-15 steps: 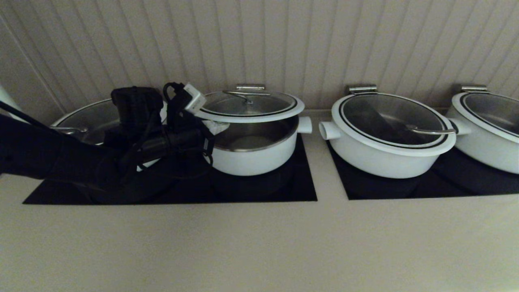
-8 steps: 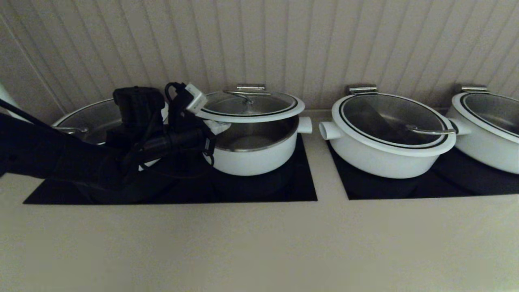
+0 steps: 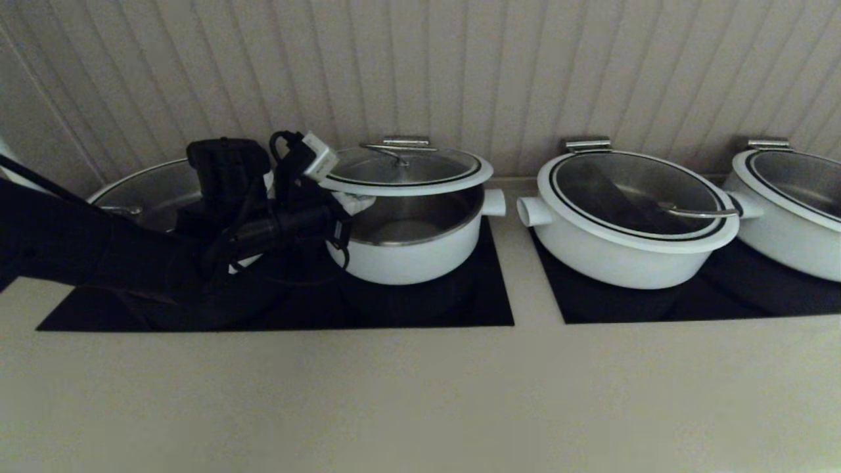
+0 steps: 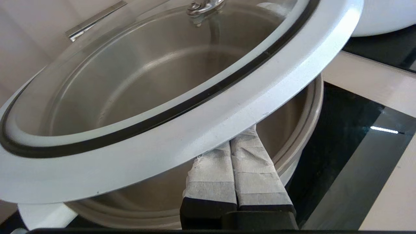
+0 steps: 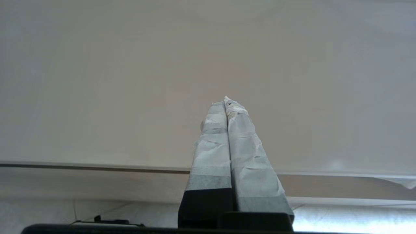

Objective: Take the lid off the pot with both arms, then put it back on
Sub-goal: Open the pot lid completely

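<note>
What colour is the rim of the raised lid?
White, with a thin black ring inside it; the lid shows best in the left wrist view.

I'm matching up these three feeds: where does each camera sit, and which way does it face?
Head view: high, facing forward and down at the pot; left arm shows.
Left wrist view: behind the shut left gripper, tucked under the raised lid.
Right wrist view: behind the shut right gripper, facing a blank pale surface.
Head and left wrist share lid and pot.

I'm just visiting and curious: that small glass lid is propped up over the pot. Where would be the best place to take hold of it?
Probably the curved steel handle on top of the lid, reached from above. It arches clear of the glass, leaving room for fingers. The left gripper, fingers shut, only props the white rim from beneath, above the pot.
</note>
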